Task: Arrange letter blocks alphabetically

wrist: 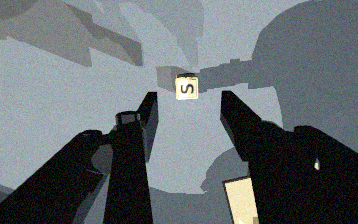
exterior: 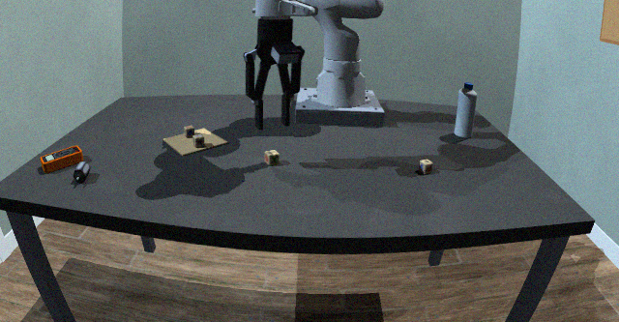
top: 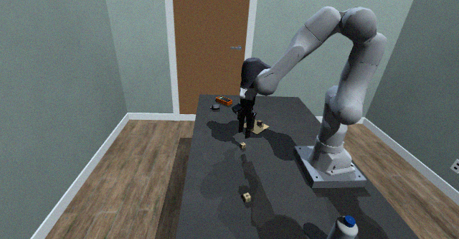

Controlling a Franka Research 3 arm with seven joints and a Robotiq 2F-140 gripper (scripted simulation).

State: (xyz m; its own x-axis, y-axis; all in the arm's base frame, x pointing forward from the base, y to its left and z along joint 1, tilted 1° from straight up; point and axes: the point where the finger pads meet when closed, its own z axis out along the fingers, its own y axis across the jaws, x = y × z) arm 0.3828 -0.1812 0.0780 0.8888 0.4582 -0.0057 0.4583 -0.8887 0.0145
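In the exterior view, left to right: two blocks, one (top: 259,123) (exterior: 189,131) behind the other (exterior: 198,141), sit on the mat (top: 257,130) (exterior: 181,149) (wrist: 238,196). The S block (top: 242,146) (exterior: 272,158) (wrist: 187,88) rests on the worktop (top: 219,167) (exterior: 338,201) (wrist: 180,170), below the claw (top: 244,134) (exterior: 273,126) (wrist: 189,106), which is released, partly spread. In the wrist view its S lies sideways, its cube shape giving no long axis, just beyond the fingertips' gap. Rightmost sits another block (top: 247,197) (exterior: 426,166).

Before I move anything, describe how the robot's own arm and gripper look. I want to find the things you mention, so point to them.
The arm (top: 301,45) (exterior: 340,42) is pale grey, with smooth, rounded tubular segments and thin dark seams at some joints. The gripper (top: 244,134) (exterior: 273,125) (wrist: 189,106) is black, with two slim, straight-ended fingers on angular linkages. No loose cable is visible.
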